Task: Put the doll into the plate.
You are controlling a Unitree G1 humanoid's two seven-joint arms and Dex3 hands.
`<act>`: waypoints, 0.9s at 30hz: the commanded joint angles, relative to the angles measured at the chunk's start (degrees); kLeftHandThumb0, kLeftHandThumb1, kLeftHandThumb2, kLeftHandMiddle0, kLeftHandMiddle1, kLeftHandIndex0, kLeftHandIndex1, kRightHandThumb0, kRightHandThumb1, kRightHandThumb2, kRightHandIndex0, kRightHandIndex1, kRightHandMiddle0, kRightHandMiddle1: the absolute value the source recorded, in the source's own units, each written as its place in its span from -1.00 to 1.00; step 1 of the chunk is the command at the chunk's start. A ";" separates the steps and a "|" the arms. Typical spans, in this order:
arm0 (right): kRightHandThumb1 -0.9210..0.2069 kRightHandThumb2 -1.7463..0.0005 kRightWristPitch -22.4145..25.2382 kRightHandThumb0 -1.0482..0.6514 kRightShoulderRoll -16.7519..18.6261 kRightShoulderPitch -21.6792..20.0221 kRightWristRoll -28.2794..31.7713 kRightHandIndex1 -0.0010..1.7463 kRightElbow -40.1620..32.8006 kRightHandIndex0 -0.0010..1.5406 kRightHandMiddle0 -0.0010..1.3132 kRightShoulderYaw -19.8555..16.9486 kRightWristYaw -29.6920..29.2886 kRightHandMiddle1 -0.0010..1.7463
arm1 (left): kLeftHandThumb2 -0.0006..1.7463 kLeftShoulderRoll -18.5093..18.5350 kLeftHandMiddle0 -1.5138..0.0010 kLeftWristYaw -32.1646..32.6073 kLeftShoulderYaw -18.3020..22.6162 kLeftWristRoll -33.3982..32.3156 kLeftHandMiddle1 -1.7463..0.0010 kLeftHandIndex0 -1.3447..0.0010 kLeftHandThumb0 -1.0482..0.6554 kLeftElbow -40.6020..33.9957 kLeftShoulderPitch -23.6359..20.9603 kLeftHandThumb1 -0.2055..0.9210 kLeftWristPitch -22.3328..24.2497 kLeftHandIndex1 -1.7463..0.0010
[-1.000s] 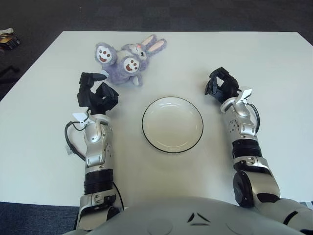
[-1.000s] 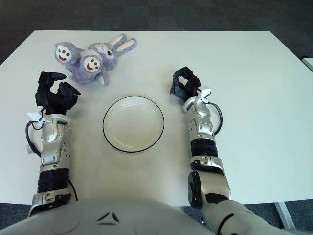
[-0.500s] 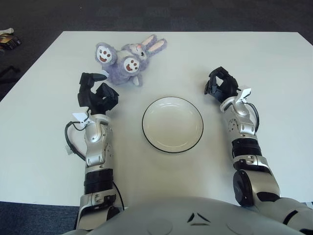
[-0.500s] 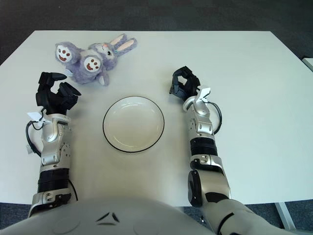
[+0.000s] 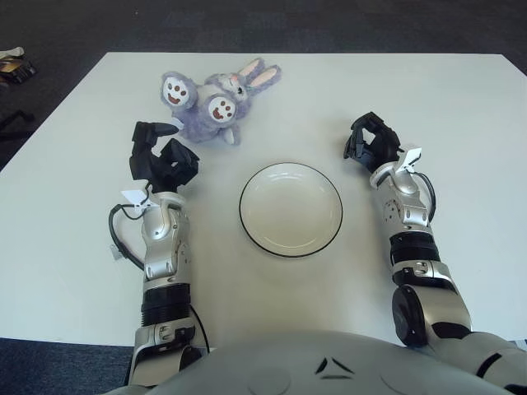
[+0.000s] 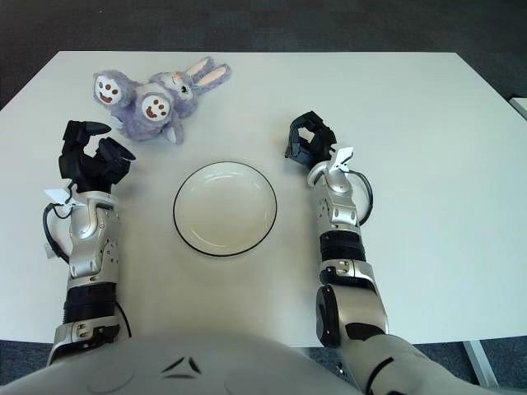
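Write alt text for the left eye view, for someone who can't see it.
A purple bunny doll lies on a white table, beyond an empty plate. The left robot hand hovers curled just short of the doll; the right robot hand hovers curled right of the plate.

A purple plush doll [image 5: 216,100] lies on its back at the far left of the white bench [image 5: 461,107], its feet soles up and its pink-lined ears pointing away. Just short of it hovers the left hand [image 5: 161,160], fingers [image 5: 156,128] curled and holding nothing. The empty plate [image 5: 291,209] (white, dark-rimmed) sits mid-bench. The right hand [image 5: 372,142] hovers right of the plate, fingers curled.
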 commanded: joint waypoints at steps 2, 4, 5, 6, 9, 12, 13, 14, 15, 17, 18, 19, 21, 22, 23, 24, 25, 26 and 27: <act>-0.19 -0.30 -0.28 -0.28 -0.54 0.37 -1.09 1.00 1.49 0.29 -0.24 0.47 -0.75 1.00 | 0.27 -1.18 -0.22 1.28 0.78 0.86 -1.00 0.28 -0.27 2.48 4.66 0.21 -1.22 -1.00; -0.18 -0.31 -0.42 -0.28 -0.66 0.12 -1.14 1.00 1.98 0.29 -0.23 0.59 -0.55 1.00 | 0.27 -1.26 -0.22 1.81 0.81 1.29 -1.00 0.29 -0.27 2.28 4.84 0.21 -1.20 -1.00; -0.17 -0.31 -0.48 -0.28 -0.69 0.02 -1.14 1.00 2.17 0.29 -0.23 0.63 -0.47 1.00 | 0.27 -1.26 -0.22 2.00 0.81 1.43 -1.00 0.29 -0.27 2.21 4.90 0.22 -1.18 -1.00; -0.17 -0.32 -0.55 -0.28 -0.73 -0.14 -1.04 1.00 2.44 0.29 -0.23 0.67 -0.18 1.00 | 0.27 -1.30 -0.22 2.24 0.83 1.59 -1.00 0.29 -0.27 2.09 5.00 0.22 -1.15 -1.00; -0.16 -0.33 -0.79 -0.29 -0.79 -0.53 -0.87 1.00 3.16 0.29 -0.22 0.79 0.39 1.00 | 0.27 -1.32 -0.22 2.73 0.87 1.81 -1.00 0.29 -0.27 1.85 5.20 0.22 -1.08 -1.00; -0.15 -0.33 -1.07 -0.29 -0.90 -1.53 -0.81 1.00 4.82 0.30 -0.22 1.07 1.33 1.00 | 0.26 -1.44 -0.20 3.26 1.21 1.96 -1.00 0.29 -0.27 1.30 6.22 0.22 -1.38 -1.00; -0.15 -0.33 -1.17 -0.29 -0.91 -1.82 -0.82 1.00 5.29 0.30 -0.21 1.13 1.56 1.00 | 0.26 -1.47 -0.18 3.44 1.32 2.05 -1.00 0.29 -0.27 1.21 6.48 0.22 -1.53 -1.00; -0.15 -0.33 -1.27 -0.29 -0.93 -2.07 -0.82 1.00 5.71 0.30 -0.21 1.18 1.79 1.00 | 0.26 -1.54 -0.17 3.69 1.41 2.24 -1.00 0.29 -0.27 1.16 6.70 0.23 -1.75 -1.00; -0.15 -0.34 -1.46 -0.29 -0.93 -2.50 -0.86 1.00 6.37 0.30 -0.21 1.30 2.15 1.00 | 0.26 -1.67 -0.16 4.20 1.58 2.66 -1.00 0.29 -0.27 1.14 6.91 0.23 -2.19 -1.00; -0.14 -0.34 -1.78 -0.29 -0.90 -2.99 -0.92 1.00 7.17 0.31 -0.21 1.43 2.54 1.00 | 0.26 -1.79 -0.16 4.76 1.79 3.11 -1.00 0.29 -0.27 1.13 7.08 0.23 -2.63 -1.00; -0.14 -0.34 -2.01 -0.29 -0.86 -3.39 -1.02 1.00 7.80 0.31 -0.21 1.57 2.76 1.00 | 0.26 -1.89 -0.15 5.16 1.91 3.47 -1.00 0.29 -0.27 1.06 7.28 0.23 -3.02 -1.00; -0.14 -0.34 -2.23 -0.29 -0.84 -3.79 -1.10 1.00 8.43 0.31 -0.21 1.69 2.97 1.00 | 0.26 -2.01 -0.15 5.54 1.96 3.83 -1.00 0.29 -0.27 0.95 7.52 0.23 -3.39 -1.00; -0.14 -0.34 -2.59 -0.29 -0.81 -4.30 -1.19 1.00 9.29 0.31 -0.21 1.85 3.20 1.00 | 0.26 -2.12 -0.14 5.97 2.05 4.23 -0.99 0.29 -0.27 0.85 7.78 0.23 -3.82 -1.00; -0.14 -0.34 -2.75 -0.29 -0.78 -4.69 -1.19 1.00 9.88 0.32 -0.21 1.94 3.39 1.00 | 0.26 -2.22 -0.14 6.22 2.07 4.47 -0.99 0.29 -0.27 0.71 8.03 0.22 -4.11 -1.00; -0.14 -0.34 -2.90 -0.29 -0.71 -5.14 -1.19 1.00 10.54 0.32 -0.21 2.04 3.59 1.00 | 0.27 -2.34 -0.14 6.43 2.09 4.70 -0.99 0.29 -0.27 0.51 8.39 0.22 -4.45 -1.00; -0.14 -0.34 -3.05 -0.29 -0.68 -5.48 -1.17 1.00 11.07 0.32 -0.21 2.12 3.72 1.00 | 0.27 -2.42 -0.13 6.59 2.09 4.87 -0.99 0.29 -0.27 0.38 8.64 0.22 -4.72 -1.00; -0.14 -0.34 -3.21 -0.29 -0.64 -5.71 -1.17 1.00 11.45 0.32 -0.21 2.18 3.79 1.00 | 0.27 -2.44 -0.13 6.68 2.11 4.95 -0.99 0.29 -0.27 0.29 8.80 0.22 -4.87 -1.00; -0.14 -0.34 -3.32 -0.29 -0.59 -5.98 -1.13 1.00 11.88 0.32 -0.21 2.22 3.94 1.00 | 0.27 -2.47 -0.13 6.73 2.12 5.01 -0.99 0.29 -0.27 0.16 9.05 0.22 -5.08 -1.00; -0.14 -0.34 -3.37 -0.29 -0.59 -6.45 -0.97 1.00 12.60 0.32 -0.21 2.27 4.49 1.00 | 0.27 -2.57 -0.13 6.87 2.15 5.18 -0.99 0.29 -0.27 -0.03 9.47 0.22 -5.46 -1.00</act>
